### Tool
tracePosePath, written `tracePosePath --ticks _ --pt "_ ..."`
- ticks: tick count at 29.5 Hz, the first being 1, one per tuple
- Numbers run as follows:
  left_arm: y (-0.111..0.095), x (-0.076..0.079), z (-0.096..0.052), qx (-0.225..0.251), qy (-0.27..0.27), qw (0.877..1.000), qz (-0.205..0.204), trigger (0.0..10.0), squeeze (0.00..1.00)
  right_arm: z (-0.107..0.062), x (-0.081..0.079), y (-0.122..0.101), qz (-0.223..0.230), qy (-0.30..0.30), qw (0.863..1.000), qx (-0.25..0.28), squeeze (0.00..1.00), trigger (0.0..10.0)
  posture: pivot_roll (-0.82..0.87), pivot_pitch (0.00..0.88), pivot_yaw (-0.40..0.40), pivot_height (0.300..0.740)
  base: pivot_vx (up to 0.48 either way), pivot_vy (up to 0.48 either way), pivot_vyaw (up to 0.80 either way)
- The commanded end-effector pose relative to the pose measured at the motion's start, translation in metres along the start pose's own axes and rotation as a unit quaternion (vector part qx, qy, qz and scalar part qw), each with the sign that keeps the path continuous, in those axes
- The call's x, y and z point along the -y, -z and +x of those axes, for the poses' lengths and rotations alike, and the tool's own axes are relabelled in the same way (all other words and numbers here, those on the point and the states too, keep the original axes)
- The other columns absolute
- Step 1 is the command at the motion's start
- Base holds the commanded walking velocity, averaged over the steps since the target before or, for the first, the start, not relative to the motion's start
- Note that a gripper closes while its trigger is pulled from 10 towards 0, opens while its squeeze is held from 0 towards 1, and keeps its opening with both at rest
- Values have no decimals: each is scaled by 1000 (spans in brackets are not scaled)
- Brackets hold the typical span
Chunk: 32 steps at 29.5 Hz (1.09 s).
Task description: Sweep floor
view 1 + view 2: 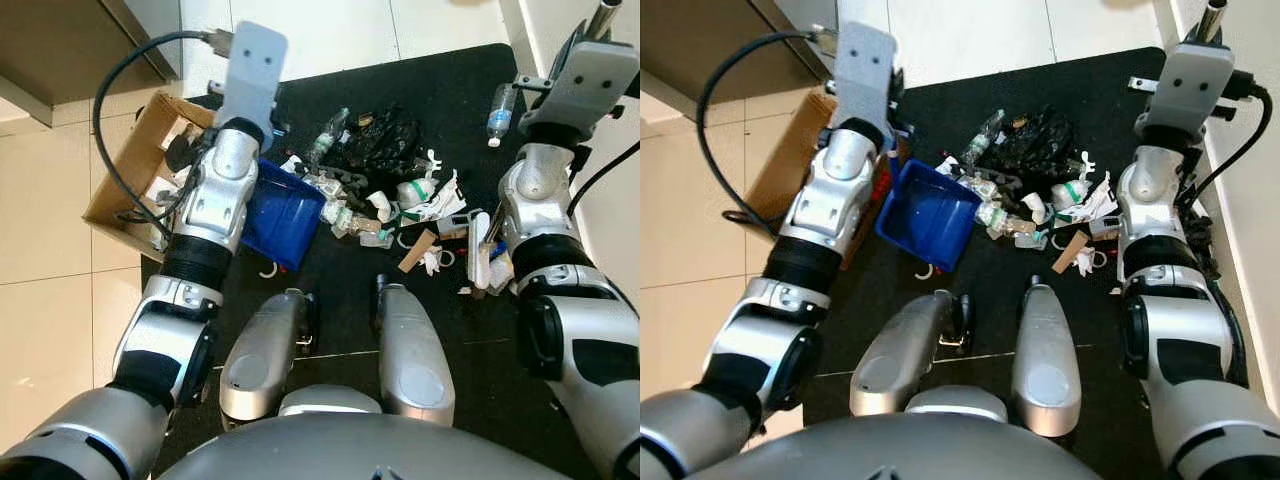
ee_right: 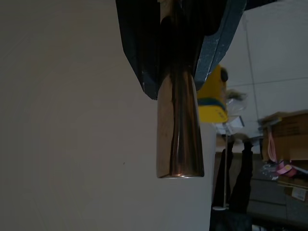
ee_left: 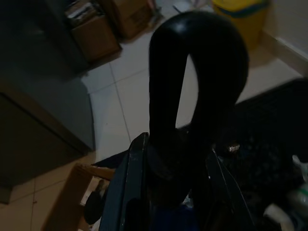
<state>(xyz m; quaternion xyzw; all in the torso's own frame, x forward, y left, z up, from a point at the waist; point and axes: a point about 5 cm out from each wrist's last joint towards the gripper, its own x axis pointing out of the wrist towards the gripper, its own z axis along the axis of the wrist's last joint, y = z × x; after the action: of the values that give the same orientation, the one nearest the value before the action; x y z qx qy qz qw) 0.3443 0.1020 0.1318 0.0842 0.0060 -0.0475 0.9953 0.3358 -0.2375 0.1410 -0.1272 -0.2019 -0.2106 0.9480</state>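
Litter point(image 1: 385, 190) lies heaped on a black mat point(image 1: 470, 110), which covers part of a pale tiled floor point(image 1: 50, 200). The heap is made up of crumpled black plastic, white wrappers, scraps of card and small bottles. A clear plastic bottle point(image 1: 500, 113) lies apart from the heap, on the mat near the right arm.

A blue dustpan point(image 1: 930, 218) sits on the mat with its open mouth against the left edge of the heap. The left gripper point(image 3: 185, 144) is closed around the dustpan's black looped handle point(image 3: 197, 62), as seen in the left wrist view; the handle stands up between the fingers. The left forearm reaches forward above the dustpan.

The right gripper point(image 2: 180, 48) is clamped on a shiny metal pole point(image 2: 179, 130), whose cut end projects past the fingers. In the head views the pole's upper end point(image 1: 603, 18) shows beyond the right wrist, close to a pale wall point(image 1: 610, 220) at the mat's right edge.

An open cardboard box point(image 1: 135, 170) containing mixed items stands on the tiles just left of the left arm, at the mat's edge. A yellow bin point(image 3: 240, 17) stands on the tiles further off.
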Motion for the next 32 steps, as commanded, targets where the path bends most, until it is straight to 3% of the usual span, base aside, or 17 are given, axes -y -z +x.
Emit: tracePosePath --ticks 1,10,17,21,32 --pt "8 2 -4 5 -6 999 -37 10000 0 -5 -3 5 14 1 1000 -15 0 10000 64 220 155 740 0 0 0" --pt "28 17 -20 6 21 996 -82 10000 0 -4 -25 4 46 -29 998 -42 0 10000 68 228 139 740 0 0 0" --pt "17 49 -21 20 64 989 -131 10000 0 -3 -40 0 75 -39 995 -52 0 10000 69 233 131 740 0 0 0" --pt "14 61 -19 26 82 988 -128 10000 0 -9 -53 0 109 -52 991 -65 0 10000 59 234 140 740 0 0 0" --pt "19 53 -13 21 55 994 -91 10000 0 -26 -79 -6 175 -105 977 -64 0 10000 47 237 149 740 0 0 0"
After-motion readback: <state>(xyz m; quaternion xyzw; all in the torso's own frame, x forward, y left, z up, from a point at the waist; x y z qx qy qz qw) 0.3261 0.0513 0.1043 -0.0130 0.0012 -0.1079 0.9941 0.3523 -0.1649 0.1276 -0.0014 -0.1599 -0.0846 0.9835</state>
